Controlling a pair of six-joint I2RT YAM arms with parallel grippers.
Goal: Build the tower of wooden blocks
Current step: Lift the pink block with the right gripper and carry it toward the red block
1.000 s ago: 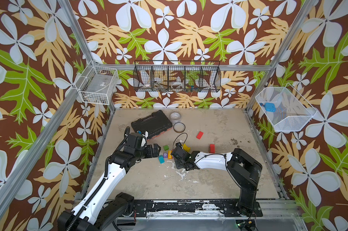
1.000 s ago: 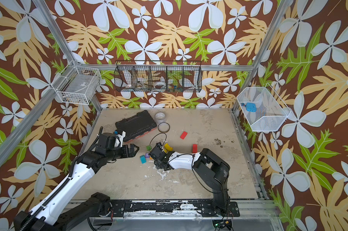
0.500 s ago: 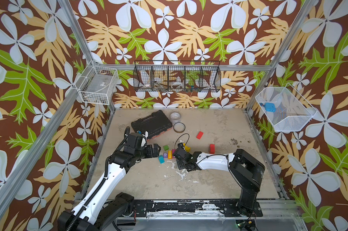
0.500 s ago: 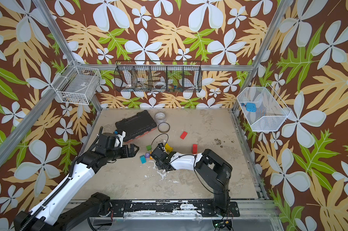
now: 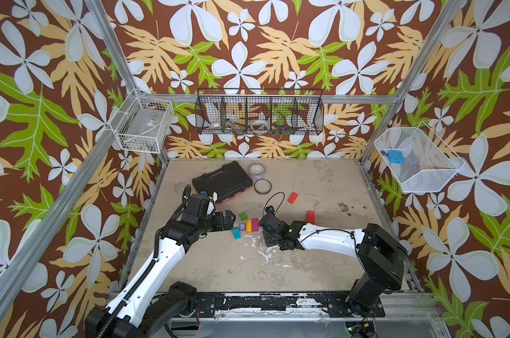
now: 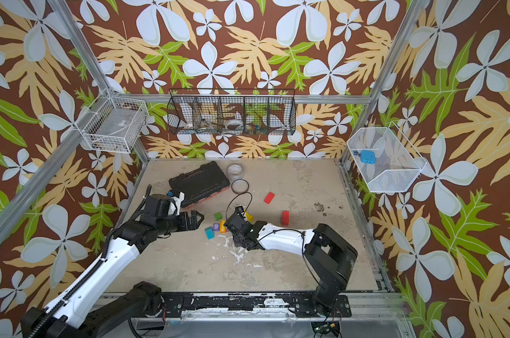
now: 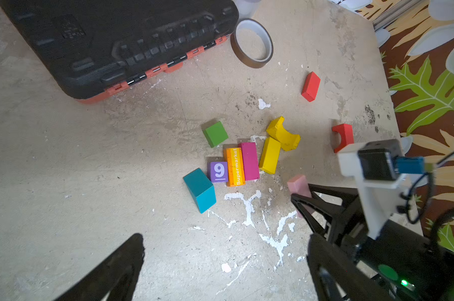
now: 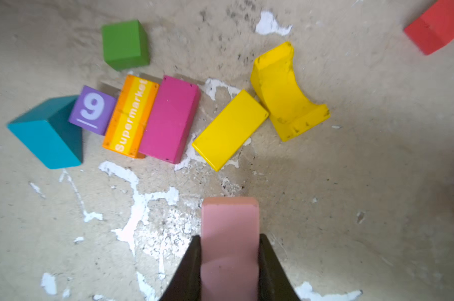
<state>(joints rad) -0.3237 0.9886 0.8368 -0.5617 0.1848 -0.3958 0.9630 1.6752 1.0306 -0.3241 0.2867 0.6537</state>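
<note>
The wood blocks lie loose and flat on the table, and no tower is in view. A teal block [image 8: 47, 131], purple "9" cube [image 8: 92, 110], orange block [image 8: 130, 117] and magenta brick [image 8: 169, 118] lie side by side. A green cube [image 8: 124, 43], yellow brick [image 8: 229, 129] and yellow arch [image 8: 285, 93] lie close by. My right gripper [image 8: 229, 238] is shut on a pink block [image 8: 230, 224], just above the table. My left gripper [image 7: 224, 239] hangs open and empty left of the row. A red brick [image 5: 292, 197] and red arch [image 5: 310, 216] lie apart to the right.
A black tool case [image 5: 222, 181] lies at the back left, with two tape rolls [image 5: 262, 186] beside it. Wire baskets hang on the left wall [image 5: 143, 127], back wall [image 5: 259, 115] and right wall [image 5: 417, 159].
My right gripper's jaws have closed onto the pink block, and the arm has lifted a little and shifted slightly away from the row of blocks. The left arm has stayed still and open.
</note>
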